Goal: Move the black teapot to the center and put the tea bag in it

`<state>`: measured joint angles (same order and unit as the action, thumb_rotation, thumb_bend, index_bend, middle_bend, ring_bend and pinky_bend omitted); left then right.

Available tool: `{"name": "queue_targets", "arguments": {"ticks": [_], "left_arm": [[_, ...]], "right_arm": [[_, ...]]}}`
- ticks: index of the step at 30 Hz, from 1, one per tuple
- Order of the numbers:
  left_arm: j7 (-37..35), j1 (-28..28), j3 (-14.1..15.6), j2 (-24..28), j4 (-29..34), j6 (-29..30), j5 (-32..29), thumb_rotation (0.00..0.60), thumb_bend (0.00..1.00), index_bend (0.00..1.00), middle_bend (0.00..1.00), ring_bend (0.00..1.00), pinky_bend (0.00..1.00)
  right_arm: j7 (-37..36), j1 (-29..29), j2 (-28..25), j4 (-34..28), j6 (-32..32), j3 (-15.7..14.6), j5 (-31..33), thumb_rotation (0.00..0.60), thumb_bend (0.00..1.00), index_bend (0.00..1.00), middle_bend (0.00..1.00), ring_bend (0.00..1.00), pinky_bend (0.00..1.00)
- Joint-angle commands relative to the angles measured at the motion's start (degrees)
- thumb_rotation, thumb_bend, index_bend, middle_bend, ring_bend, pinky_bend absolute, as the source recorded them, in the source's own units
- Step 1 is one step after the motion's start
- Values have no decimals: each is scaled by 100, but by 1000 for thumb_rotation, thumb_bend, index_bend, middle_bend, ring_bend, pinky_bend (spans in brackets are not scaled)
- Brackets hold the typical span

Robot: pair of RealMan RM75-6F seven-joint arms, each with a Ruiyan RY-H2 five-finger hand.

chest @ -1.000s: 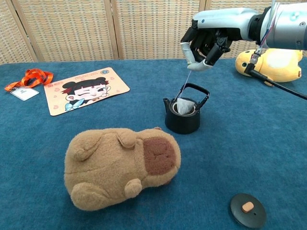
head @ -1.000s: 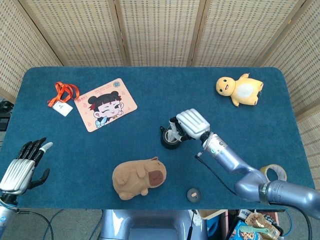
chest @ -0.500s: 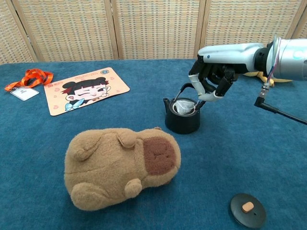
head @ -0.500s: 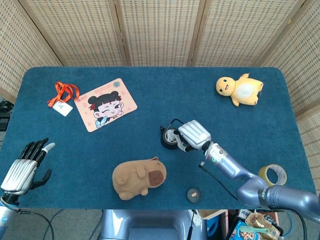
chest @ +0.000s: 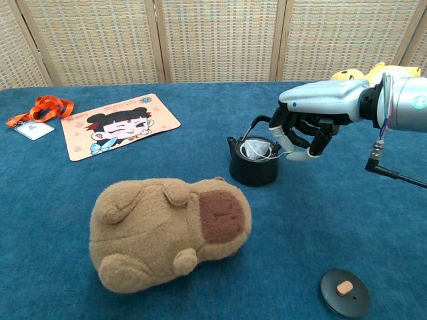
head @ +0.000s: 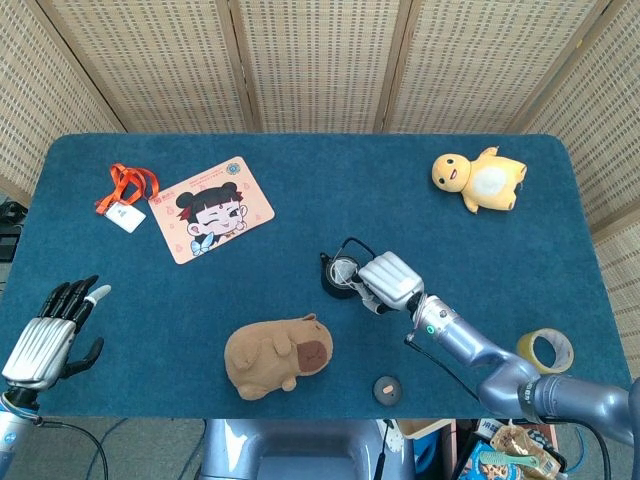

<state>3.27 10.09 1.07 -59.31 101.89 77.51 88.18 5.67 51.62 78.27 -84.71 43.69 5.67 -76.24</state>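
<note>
While viewed from the head camera, black teapot [head: 342, 275] near the middle of the blue cloth table [head: 300, 180], bail handle up, lid off. Right hand [head: 390, 281] low over the pot's right rim, back plate hiding the fingers, so grip not readable from here. Left hand [head: 45, 335] at the near left edge, fingers spread, holding nothing. Lid [head: 387, 388] lying well apart, near the front edge. Also there: brown plush capybara [head: 277, 354], yellow dinosaur plush [head: 480, 178], cartoon card [head: 211, 207], orange lanyard with badge [head: 126, 192], tape roll [head: 546, 351].

Seen from the chest camera, tea bag [chest: 254, 149] pale and crumpled inside the pot's mouth, a thin string running from it toward the right hand [chest: 303, 137]. Fingers curled downward beside the handle; whether the string is pinched or already let go, cannot tell.

Likely risks: lifting away with the string caught on a fingertip and hauling the bag back out; brushing the wire handle on withdrawal and nudging or tipping the light pot off centre; leaving the tag hanging inside.

Materials: teapot [chest: 253, 161] squat, round, matte black, probably cast metal, with a thin hooped handle and a short spout. Bag soft, papery, limp. Table surface a short-pile carpet, grippy. Capybara [chest: 170, 230] fuzzy and rounded. Lid [chest: 344, 292] a flat black disc with a small tan knob. Hand shell smooth silver metal over dark fingers.
</note>
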Motion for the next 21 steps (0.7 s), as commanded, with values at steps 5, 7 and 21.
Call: {"name": "queue_targets", "arguments": {"ticks": [5, 7, 21], "left_arm": [[18, 0, -12, 24, 29, 12, -8, 600, 475, 100, 0, 0, 0], [28, 1, -10, 28, 41, 12, -1, 600, 476, 100, 0, 0, 0], [-51, 45, 12, 115, 161, -67, 38, 600, 475, 100, 0, 0, 0]], "right_arm": [[196, 15, -68, 62, -48, -143, -229, 581, 714, 460, 759, 813, 910], [217, 6, -85, 61, -47, -147, -226, 463, 714, 420, 755, 813, 910], [253, 37, -334, -92, -204, -85, -101, 150, 714, 269, 741, 803, 894]]}}
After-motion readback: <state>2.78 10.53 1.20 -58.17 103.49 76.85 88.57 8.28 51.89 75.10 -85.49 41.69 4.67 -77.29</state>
